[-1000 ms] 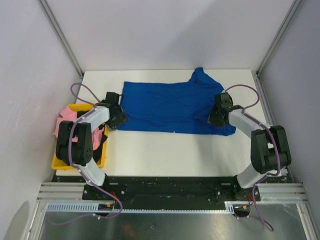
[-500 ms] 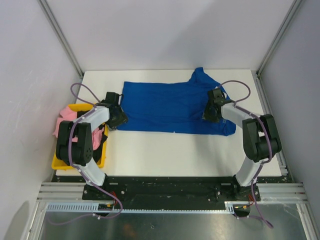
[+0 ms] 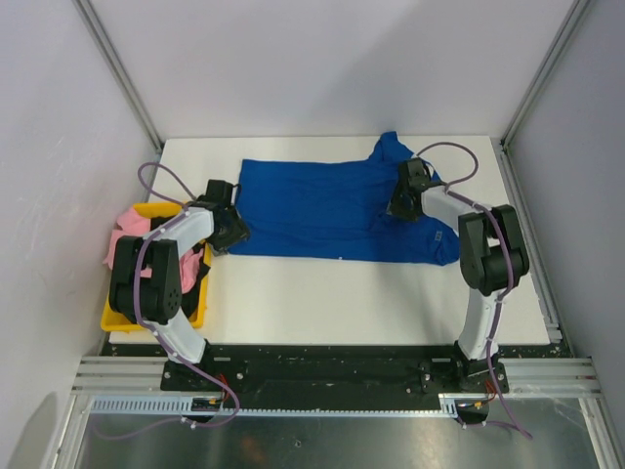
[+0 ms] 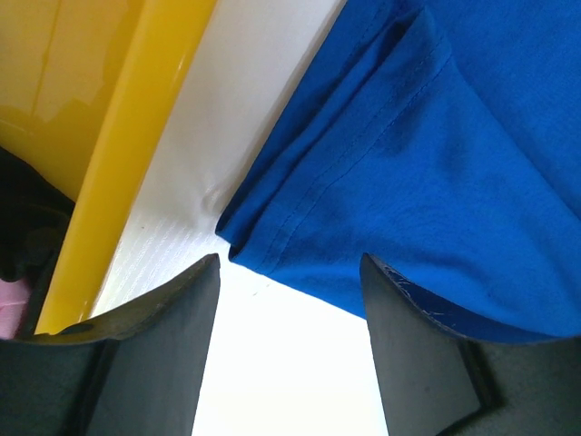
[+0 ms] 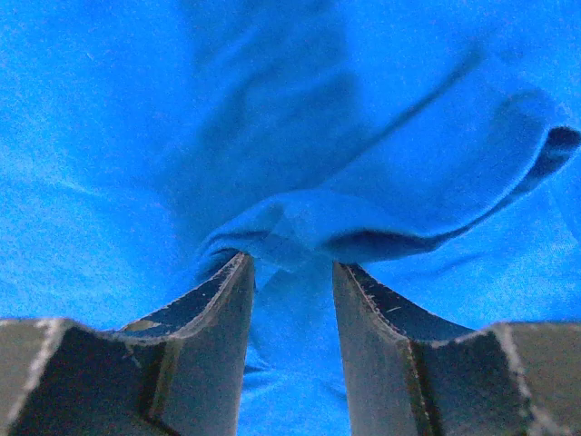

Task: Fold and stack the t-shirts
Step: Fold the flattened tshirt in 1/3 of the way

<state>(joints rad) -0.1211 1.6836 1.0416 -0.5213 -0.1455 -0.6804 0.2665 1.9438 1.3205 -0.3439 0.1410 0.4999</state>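
The royal-blue t-shirt (image 3: 312, 205) lies spread flat across the back middle of the white table (image 3: 322, 293). My left gripper (image 3: 234, 234) is open at its near-left corner. In the left wrist view the hemmed blue corner (image 4: 363, 182) lies just past my open left gripper (image 4: 290, 263). My right gripper (image 3: 394, 207) is low on the shirt's right part. In the right wrist view my right gripper (image 5: 292, 263) has its jaws partly closed, with blue cloth (image 5: 136, 136) between them and a raised fold (image 5: 363, 232) at the tips. The pink t-shirt (image 3: 127, 225) hangs in the bin.
The yellow plastic bin (image 3: 117, 318) stands at the table's left edge beside my left arm; its rim (image 4: 136, 136) runs close to the left finger. Something black (image 4: 27, 227) lies inside it. Metal frame posts and grey walls close in the table.
My right gripper has moved left and back across the blue shirt, from its right edge toward the sleeve area. The left arm has not moved.
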